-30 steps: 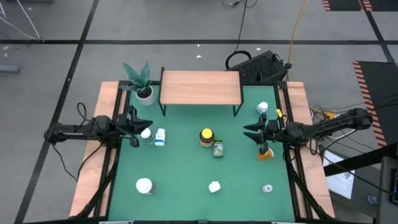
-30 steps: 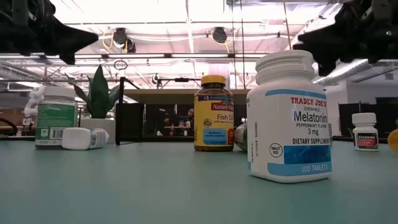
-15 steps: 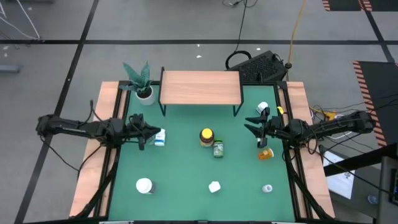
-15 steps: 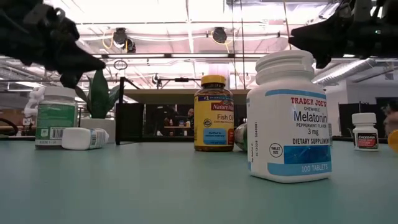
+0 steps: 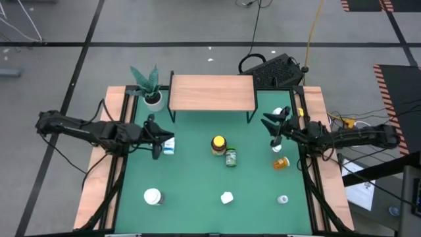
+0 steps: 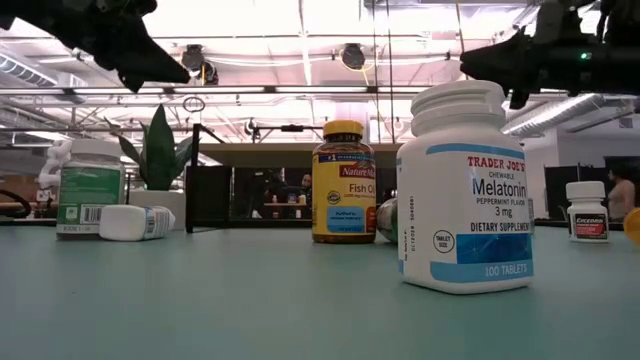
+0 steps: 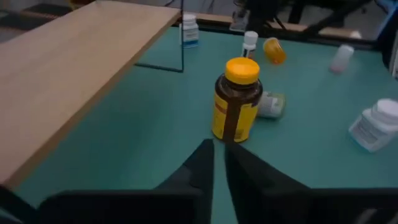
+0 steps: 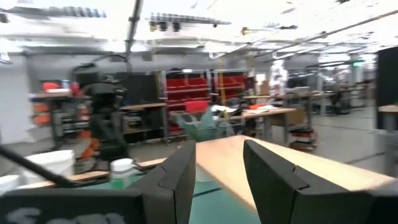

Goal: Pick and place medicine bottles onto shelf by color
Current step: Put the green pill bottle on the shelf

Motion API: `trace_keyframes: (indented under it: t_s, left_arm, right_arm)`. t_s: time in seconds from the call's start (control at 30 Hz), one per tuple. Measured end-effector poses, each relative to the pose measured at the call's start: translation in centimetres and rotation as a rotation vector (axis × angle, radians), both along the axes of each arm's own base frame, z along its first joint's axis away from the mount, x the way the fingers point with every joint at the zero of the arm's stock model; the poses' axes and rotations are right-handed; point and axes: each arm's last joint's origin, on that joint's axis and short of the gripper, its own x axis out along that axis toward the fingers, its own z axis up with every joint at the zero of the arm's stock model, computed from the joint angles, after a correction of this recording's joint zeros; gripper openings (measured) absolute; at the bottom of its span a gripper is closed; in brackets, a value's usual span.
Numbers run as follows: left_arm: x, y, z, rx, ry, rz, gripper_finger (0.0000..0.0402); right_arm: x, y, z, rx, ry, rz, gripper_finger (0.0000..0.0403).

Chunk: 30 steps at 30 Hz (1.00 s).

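The light-wood shelf [image 5: 212,92] stands on black legs at the table's far middle. The medicine bottles are scattered on the green table. An amber one with a yellow cap [image 5: 218,145] stands upright at the centre, with a green one [image 5: 231,158] lying beside it. An orange one [image 5: 281,162] lies at the right. White ones [image 5: 169,145] [image 5: 152,196] [image 5: 227,197] and a small one [image 5: 278,113] stand about. My left gripper [image 5: 166,136] hovers over the left side, pointing at the amber bottle [image 7: 238,102]. It is shut to a thin slit and holds nothing. My right gripper [image 5: 270,126] hangs open above the right side.
A white pot with a green plant [image 5: 151,89] stands left of the shelf. A black box with cables [image 5: 279,69] lies behind the table's far right corner. Wooden borders [image 5: 99,178] run along both sides. A small clear bottle [image 5: 282,199] lies near the front right.
My left gripper has swung out from the left border toward the table's centre, has sunk a little and has tipped its fingers downward; it now covers a white jar that showed beside it before. My right gripper has drifted toward the far edge and tilted upward.
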Motion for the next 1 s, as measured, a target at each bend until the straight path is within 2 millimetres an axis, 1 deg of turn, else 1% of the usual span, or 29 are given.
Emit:
trace_keyframes:
  t_s: [0.13, 0.23, 0.3, 0.4, 0.5, 0.57, 0.7, 0.8, 0.9, 1.0]
  left_arm:
    - [0.2, 0.2, -0.2, 0.106, 0.034, 0.019, 0.0121]
    - [0.3, 0.5, -0.4, 0.150, 0.064, 0.023, 0.0170]
    - [0.4, 0.6, -0.5, 0.136, 0.067, 0.034, 0.0195]
    - [0.5, 0.5, -0.6, 0.104, 0.066, 0.017, 0.0220]
    - [0.3, 0.3, -0.9, 0.027, 0.090, -0.013, 0.0233]
    - [0.1, 0.1, -1.3, -0.023, 0.124, -0.025, 0.0236]
    - [-0.3, -0.5, -1.9, -0.060, 0.195, -0.049, 0.0236]
    - [-0.4, -0.8, -1.9, -0.065, 0.188, -0.032, 0.0237]
    - [-0.4, -1.0, -1.8, -0.096, 0.159, 0.015, 0.0237]
    - [-0.4, -1.3, -1.8, -0.165, 0.151, 0.014, 0.0237]
  right_arm:
    - [0.0, -0.6, -0.6, 0.045, 0.051, -0.094, 0.0130]
    - [0.0, -1.0, -1.0, 0.086, 0.079, -0.174, 0.0130]
    - [-0.1, -1.1, -1.1, 0.152, 0.048, -0.191, 0.0130]
    - [-0.1, -1.0, -1.1, 0.275, -0.021, -0.153, 0.0130]
    - [0.1, -0.7, -1.1, 0.354, -0.051, -0.057, 0.0130]
    - [0.3, -0.3, -1.2, 0.371, -0.042, 0.011, 0.0130]
    - [0.8, 0.7, -1.6, 0.331, 0.032, 0.136, 0.0130]
    - [1.1, 1.5, -2.0, 0.327, 0.070, 0.179, 0.0130]
    - [1.3, 2.2, -1.8, 0.318, 0.056, 0.216, 0.0130]
    - [1.5, 2.8, -1.5, 0.250, 0.032, 0.247, 0.0130]
